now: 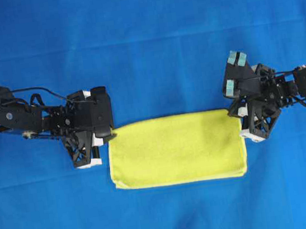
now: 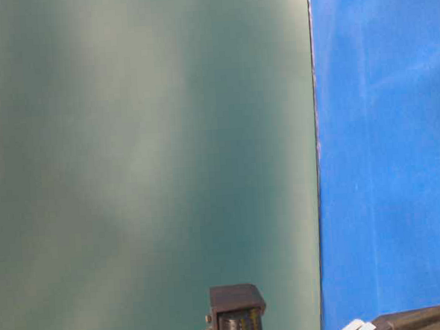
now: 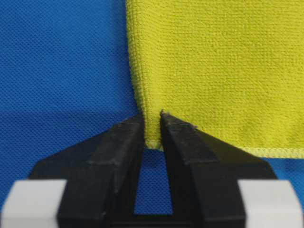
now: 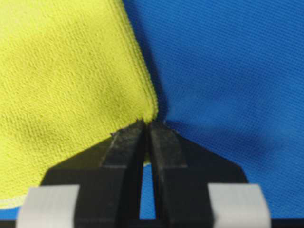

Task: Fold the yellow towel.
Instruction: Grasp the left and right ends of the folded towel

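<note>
The yellow towel (image 1: 174, 148) lies as a flat, wide rectangle on the blue cloth, with its stitched hem along the near edge. My left gripper (image 1: 109, 134) sits at the towel's upper left corner. In the left wrist view the towel (image 3: 213, 71) has that corner pinched in the left gripper (image 3: 152, 121). My right gripper (image 1: 235, 116) is at the upper right corner. The right wrist view shows the towel (image 4: 61, 71) with its corner tip caught in the right gripper (image 4: 146, 123), whose jaws are almost together.
A large blue cloth (image 1: 143, 37) covers the whole table under the towel and both arms. The table-level view is mostly a blurred green surface, with the blue cloth (image 2: 386, 140) at right and a dark robot part (image 2: 236, 313) at the bottom.
</note>
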Controlling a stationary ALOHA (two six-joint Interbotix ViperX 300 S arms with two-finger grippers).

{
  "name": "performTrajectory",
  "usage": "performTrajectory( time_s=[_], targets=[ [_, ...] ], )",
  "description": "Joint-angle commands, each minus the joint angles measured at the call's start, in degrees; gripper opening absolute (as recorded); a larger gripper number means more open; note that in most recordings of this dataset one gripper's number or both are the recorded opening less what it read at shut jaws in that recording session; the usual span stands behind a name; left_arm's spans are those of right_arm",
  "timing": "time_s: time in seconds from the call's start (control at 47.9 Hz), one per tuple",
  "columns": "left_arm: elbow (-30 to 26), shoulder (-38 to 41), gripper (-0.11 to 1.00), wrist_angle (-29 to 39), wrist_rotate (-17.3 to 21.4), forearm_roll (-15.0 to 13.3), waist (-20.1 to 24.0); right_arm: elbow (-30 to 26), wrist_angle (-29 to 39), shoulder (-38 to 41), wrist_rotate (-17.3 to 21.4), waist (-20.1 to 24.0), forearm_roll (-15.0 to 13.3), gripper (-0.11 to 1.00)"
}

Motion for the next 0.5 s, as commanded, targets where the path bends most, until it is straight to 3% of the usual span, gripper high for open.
performTrajectory(
  time_s=[0.0, 0.125, 0.23, 0.48],
  targets=[
    [-0.4, -0.2, 0.14, 1.3, 0.0, 0.1, -0.5, -0.2, 0.2, -0.1, 0.0, 0.5, 0.2, 0.04],
    [-0.9, -0.4, 0.05, 3.0, 0.1, 0.1, -0.5, -0.2, 0.3, -0.3, 0.0, 0.5, 0.1, 0.04],
    [-1.8, -1.7, 0.05, 5.1, 0.3, 0.1, -0.6, -0.5, 1.2, -1.5, 0.1, 0.5, 0.1, 0.04],
    [-6.1, -11.3, 0.05, 16.5, 0.4, 0.1, -0.6, -3.9, 11.2, -12.2, 0.1, 0.4, 0.0, 0.04]
  ],
)
